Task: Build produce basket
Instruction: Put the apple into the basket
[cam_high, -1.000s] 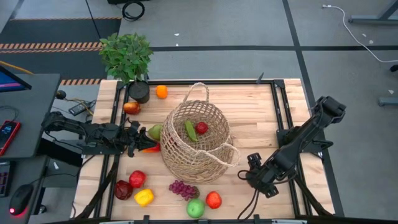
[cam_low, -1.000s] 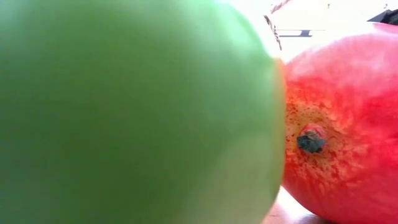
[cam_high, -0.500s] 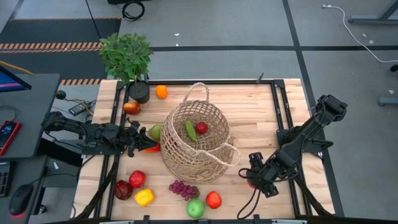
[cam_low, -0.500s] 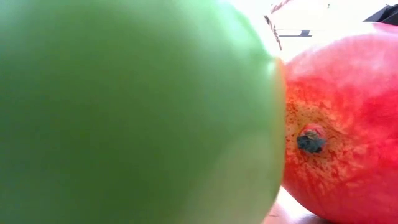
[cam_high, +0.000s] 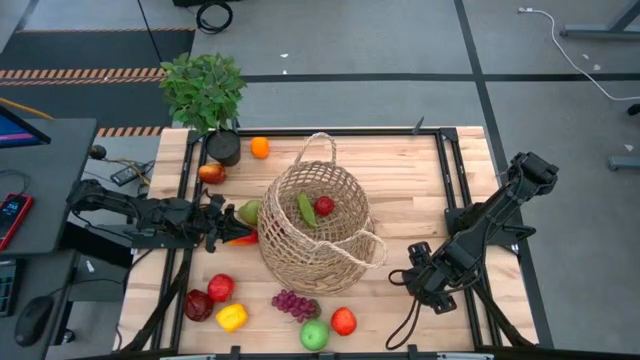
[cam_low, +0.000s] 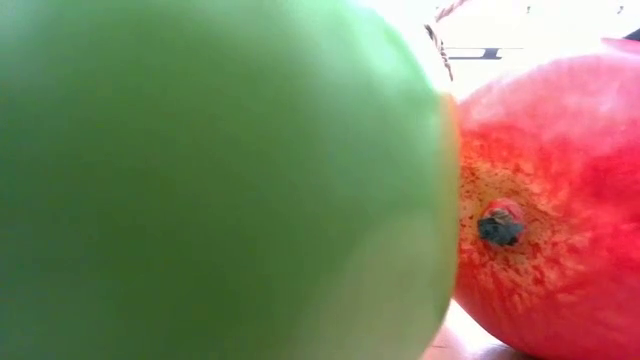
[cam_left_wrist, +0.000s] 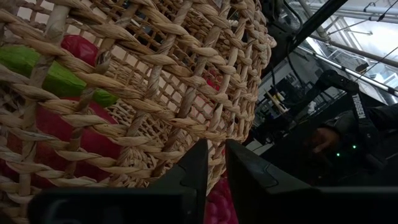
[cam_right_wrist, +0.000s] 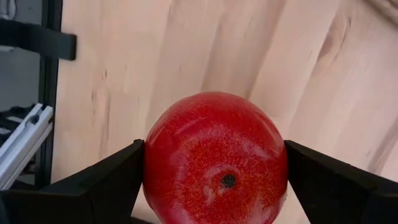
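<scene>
The wicker basket (cam_high: 318, 225) stands mid-table on its base, with a cucumber (cam_high: 306, 208) and a red apple (cam_high: 324, 206) inside. Loose produce lies around it: a pear (cam_high: 248, 210), an orange (cam_high: 260, 147), grapes (cam_high: 295, 303), a green apple (cam_high: 315, 335) and peppers (cam_high: 232, 317). My right gripper (cam_high: 418, 275) points down at the basket's right, shut on another red apple (cam_right_wrist: 214, 162). My left gripper (cam_left_wrist: 214, 168) lies level and slightly open, close to the basket's left wall (cam_left_wrist: 186, 93). My right gripper pinches the red apple by its two opposite sides (cam_right_wrist: 152, 168) between the two widely spread fingers, coming from above and pointing down. The apple's stem end (cam_right_wrist: 229, 181) faces the camera. The apple is clear of the table. My left gripper's fingertips stand right at the weave; I cannot tell whether they touch it.
A potted plant (cam_high: 205, 90) stands at the far left corner. A red pepper (cam_high: 220, 288) and a dark apple (cam_high: 197, 305) lie near left. In the low view the green apple (cam_low: 220, 180) and a red fruit (cam_low: 550, 200) fill the picture. Bare wood lies at the far right.
My right gripper has tipped a little and edged toward the table's right edge, still shut on the red apple.
</scene>
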